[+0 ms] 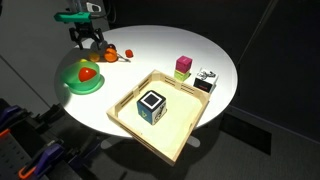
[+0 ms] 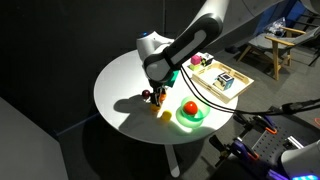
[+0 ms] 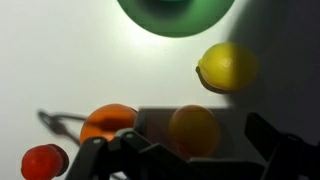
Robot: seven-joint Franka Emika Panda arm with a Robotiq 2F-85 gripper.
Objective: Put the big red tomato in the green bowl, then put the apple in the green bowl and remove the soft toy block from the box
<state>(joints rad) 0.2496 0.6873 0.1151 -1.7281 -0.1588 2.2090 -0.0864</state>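
Observation:
The big red tomato (image 1: 88,72) (image 2: 189,107) lies inside the green bowl (image 1: 74,86) (image 2: 200,121) in both exterior views. In the wrist view only the bowl's rim (image 3: 175,15) shows at the top. My gripper (image 3: 197,140) (image 1: 92,42) (image 2: 156,96) hangs low over the table beside the bowl, open. The apple (image 3: 194,128), a round yellow-orange fruit in shadow, sits on the table below the jaws, and neither finger touches it. The soft toy block (image 1: 151,105), teal with a white face, sits in the wooden box (image 1: 185,140) (image 2: 205,82).
A yellow lemon-like fruit (image 3: 228,67) (image 2: 166,112) lies close to the bowl. An orange fruit (image 3: 106,120) and a small red piece (image 3: 44,160) lie beside the gripper. A pink-and-green block (image 1: 183,67) and a black-and-white block (image 1: 205,80) stand behind the box on the round white table (image 1: 150,50).

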